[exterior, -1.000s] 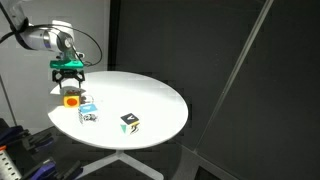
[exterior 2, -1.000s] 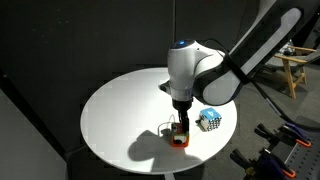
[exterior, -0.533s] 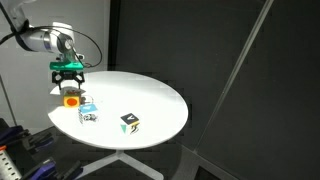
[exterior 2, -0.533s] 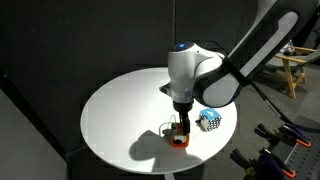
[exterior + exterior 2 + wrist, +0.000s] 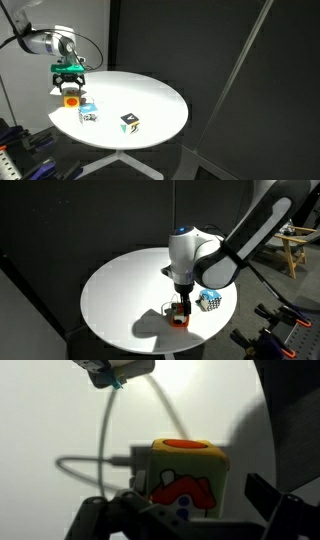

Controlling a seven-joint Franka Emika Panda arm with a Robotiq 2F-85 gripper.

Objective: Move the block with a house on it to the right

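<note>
- One arm, one black two-finger gripper (image 5: 69,88), pointing straight down near the edge of the round white table (image 5: 150,95). Both exterior views show it (image 5: 180,310).
- Three small cubes on the table, all the same size.
- Cube 1 is the orange-yellow block with a red house picture (image 5: 71,100). It sits directly under the gripper, close to the table rim (image 5: 179,319).
- In the wrist view that block (image 5: 187,480) fills the middle of the frame. The house face is toward the camera, and a side face carries a red-orange oval.
- The fingers are spread, one to each side above the block. In the wrist view the finger (image 5: 275,505) on the right of the picture is clearly off the block, with dark shadow (image 5: 40,410) showing in the gap. The other side is dark and blurred, but it does not touch either.
- In an exterior view the block looks to be resting on the table (image 5: 120,290), with the fingertips still above it.
- Cube 2 is the blue-and-white patterned cube (image 5: 208,300). It sits just beside the house block without touching it, and also shows in an exterior view (image 5: 87,110).
- Cube 3 is the white cube with green and dark marks (image 5: 129,122). It stands alone, well apart from the other two and toward the table's near edge.
</note>
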